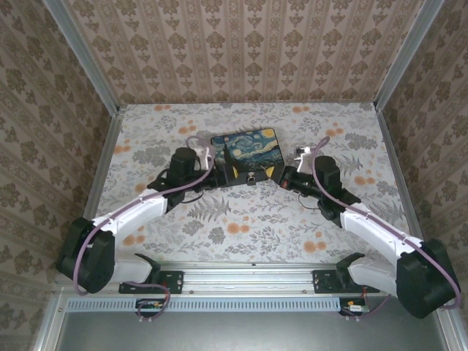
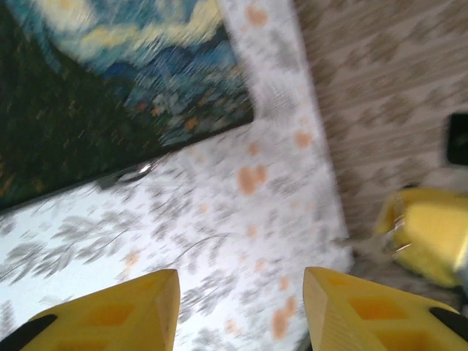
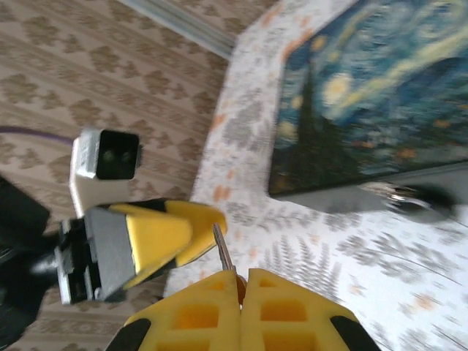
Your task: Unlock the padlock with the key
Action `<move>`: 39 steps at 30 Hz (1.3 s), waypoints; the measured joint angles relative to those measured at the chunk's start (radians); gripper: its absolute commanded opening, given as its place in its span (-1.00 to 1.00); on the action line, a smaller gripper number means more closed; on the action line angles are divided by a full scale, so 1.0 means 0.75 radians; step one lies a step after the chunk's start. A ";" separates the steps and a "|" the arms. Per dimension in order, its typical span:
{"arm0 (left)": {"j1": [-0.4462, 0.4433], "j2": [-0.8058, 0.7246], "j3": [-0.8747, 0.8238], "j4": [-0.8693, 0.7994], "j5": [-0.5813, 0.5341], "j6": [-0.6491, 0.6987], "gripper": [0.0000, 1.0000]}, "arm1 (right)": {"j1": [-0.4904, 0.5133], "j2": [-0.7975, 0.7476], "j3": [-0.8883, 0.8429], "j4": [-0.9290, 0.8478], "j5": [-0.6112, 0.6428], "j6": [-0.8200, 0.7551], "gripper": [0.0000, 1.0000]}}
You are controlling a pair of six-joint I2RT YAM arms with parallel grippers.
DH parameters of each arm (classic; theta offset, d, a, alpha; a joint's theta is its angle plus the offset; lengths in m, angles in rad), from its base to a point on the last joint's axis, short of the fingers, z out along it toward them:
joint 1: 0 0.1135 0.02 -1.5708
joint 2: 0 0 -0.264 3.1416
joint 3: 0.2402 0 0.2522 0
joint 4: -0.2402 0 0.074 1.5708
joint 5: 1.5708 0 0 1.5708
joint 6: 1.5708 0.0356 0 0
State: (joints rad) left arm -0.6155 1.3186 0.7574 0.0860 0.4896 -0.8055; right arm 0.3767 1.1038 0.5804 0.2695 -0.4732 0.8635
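Note:
A black box with a blue-and-yellow swirly lid (image 1: pixel 245 148) sits at the middle of the floor. The small padlock (image 1: pixel 251 178) hangs at its front face; a blurred metal glint (image 3: pixel 395 194) marks that spot in the right wrist view. My right gripper (image 3: pixel 240 281) is shut on the key (image 3: pixel 221 250), whose thin blade sticks out past the fingertips. It sits just right of the padlock (image 1: pixel 277 175). My left gripper (image 2: pixel 241 307) stands open with nothing but floor between its fingers, just left of the padlock (image 1: pixel 219 178).
The box lid (image 2: pixel 110 95) lies up and left of my left fingers. The two grippers are close: the left one (image 3: pixel 157 238) shows beside the key tip, and the right one (image 2: pixel 428 234) at the far right. Patterned walls ring the floral floor (image 1: pixel 241 227).

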 measured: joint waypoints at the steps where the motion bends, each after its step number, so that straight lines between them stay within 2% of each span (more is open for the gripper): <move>1: -0.047 0.025 0.021 -0.051 -0.047 0.034 0.07 | -0.020 -0.014 0.000 -0.051 0.002 -0.025 -1.00; 5: -0.246 0.192 0.152 -0.195 -0.267 0.127 0.25 | -0.117 -0.060 0.006 -0.280 0.006 -0.145 -1.00; 8: -0.341 0.296 0.205 -0.240 -0.455 0.167 0.33 | -0.154 -0.087 0.017 -0.427 0.026 -0.222 -1.00; 16: -0.423 0.569 0.375 -0.274 -0.822 0.182 0.46 | -0.221 -0.151 0.018 -0.585 0.034 -0.322 -1.00; 29: -0.533 0.847 0.600 -0.316 -1.195 0.018 0.32 | -0.280 -0.152 0.018 -0.584 -0.013 -0.356 -1.00; 35: -0.540 0.918 0.718 -0.412 -1.312 -0.078 0.23 | -0.291 -0.152 0.018 -0.584 -0.052 -0.356 -1.00; 39: -0.540 0.956 0.786 -0.491 -1.358 -0.133 0.10 | -0.302 -0.152 0.012 -0.579 -0.079 -0.356 -1.00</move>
State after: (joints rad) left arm -1.0206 2.0357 1.3472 -0.2821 -0.5289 -0.9051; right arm 0.1501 0.9897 0.5896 -0.1646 -0.5323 0.5968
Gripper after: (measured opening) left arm 0.581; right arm 0.055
